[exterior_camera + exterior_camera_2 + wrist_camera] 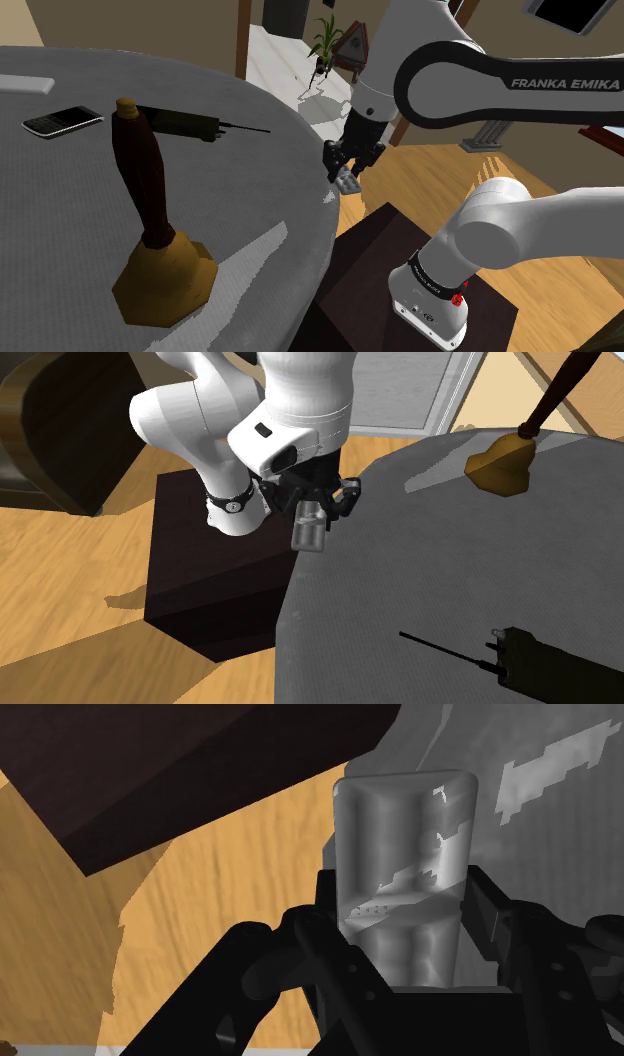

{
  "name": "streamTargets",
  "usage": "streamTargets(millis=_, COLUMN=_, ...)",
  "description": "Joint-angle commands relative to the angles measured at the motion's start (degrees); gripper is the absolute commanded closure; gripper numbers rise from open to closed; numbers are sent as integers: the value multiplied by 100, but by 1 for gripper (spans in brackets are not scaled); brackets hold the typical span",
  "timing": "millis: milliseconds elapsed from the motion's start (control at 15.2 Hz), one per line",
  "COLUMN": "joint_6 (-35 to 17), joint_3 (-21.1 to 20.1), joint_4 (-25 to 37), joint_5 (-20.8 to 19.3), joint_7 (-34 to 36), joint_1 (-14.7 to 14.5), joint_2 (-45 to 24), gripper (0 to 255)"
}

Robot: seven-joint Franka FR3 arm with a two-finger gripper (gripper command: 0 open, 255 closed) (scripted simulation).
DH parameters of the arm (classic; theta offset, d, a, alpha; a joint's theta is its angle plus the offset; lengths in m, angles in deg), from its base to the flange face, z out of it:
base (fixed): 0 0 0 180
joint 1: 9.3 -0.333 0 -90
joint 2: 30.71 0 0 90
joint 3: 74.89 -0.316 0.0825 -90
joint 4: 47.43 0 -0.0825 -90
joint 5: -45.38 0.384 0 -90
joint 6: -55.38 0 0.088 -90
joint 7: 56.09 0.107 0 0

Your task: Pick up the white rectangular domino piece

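Black fingers (487,914) sit closest of all, pressed against both long sides of the domino piece (405,874), so the hand (405,904) is clamped on it. The piece looks pale grey, glossy and rounded at the corners, and it sticks out well past the fingertips. From where I stand, the hand (352,160) hangs off the white arm right at the rim of the round grey desk (80,220), on the side of the dark stand (370,250). The domino piece (347,180) points down from it. I cannot tell whether its lower end touches the rim. Under and beside the hand lies the wooden floor (230,884).

Well away from the hand, out across the desk, stands a hand bell (160,270) with a dark brown handle and a tan body. Further off lies a dark olive tool (185,123) with a thin black rod, and beyond that a black phone (62,121). None of these is near the hand.

From the opposite side, the hand (312,512) holds the domino piece (308,532) between the stand (200,582) and the desk (420,572).
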Motion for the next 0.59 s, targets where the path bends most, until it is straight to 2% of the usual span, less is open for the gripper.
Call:
streamTargets(millis=0, joint_6=-19, joint_3=-2, joint_4=-32, joint_5=-20, joint_7=0, joint_1=15, joint_2=-30, gripper=255)
streamTargets(millis=264, joint_6=-13, joint_3=-7, joint_4=-40, joint_5=-13, joint_7=0, joint_1=13, joint_2=-15, gripper=255)
streamTargets(millis=528, joint_6=324, joint_3=75, joint_4=226, joint_5=-89, joint_7=7, joint_1=42, joint_2=59, gripper=255)
